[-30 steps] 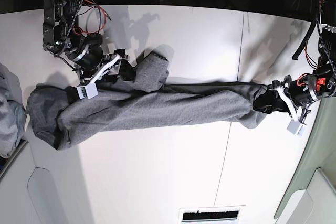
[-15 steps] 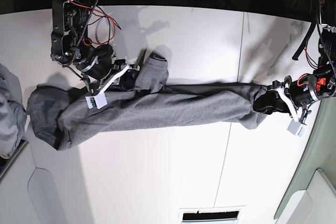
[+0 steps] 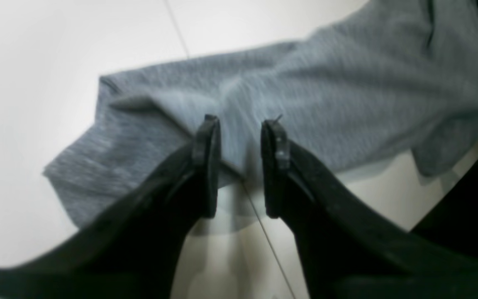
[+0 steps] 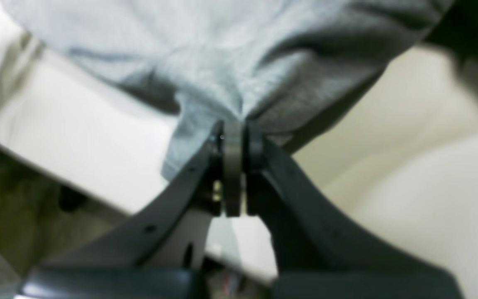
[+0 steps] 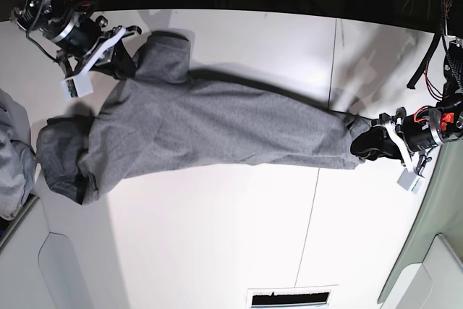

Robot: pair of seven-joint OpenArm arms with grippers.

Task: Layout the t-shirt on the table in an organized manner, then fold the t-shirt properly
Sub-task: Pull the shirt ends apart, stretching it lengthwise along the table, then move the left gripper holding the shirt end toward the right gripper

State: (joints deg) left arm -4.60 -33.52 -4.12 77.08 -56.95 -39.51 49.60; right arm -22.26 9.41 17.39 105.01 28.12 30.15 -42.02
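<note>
Grey heather cloth, the t-shirt (image 5: 210, 135), lies stretched in a long wrinkled band across the white desk (image 5: 239, 236), running from my right side to my left. My right claw (image 4: 234, 133) is clamped tight on a bunched corner of the t-shirt (image 4: 206, 54), its 2 jaws pressed together with the fabric fanning out above them; in the base view that claw (image 5: 119, 59) sits near the desk's far edge, and the pinched corner rises in a hump just beside it. My left claw (image 3: 241, 164) has its jaws partly apart, with a fold of the t-shirt (image 3: 305, 95) lying beyond them over the dark seam line (image 3: 270, 245) in the desktop, and it holds nothing. In the base view this claw (image 5: 377, 142) hovers at the band's opposite end. A paler grey cloth bundle (image 5: 13, 164) lies at the desk's edge, near the shirt's rumpled end.
</note>
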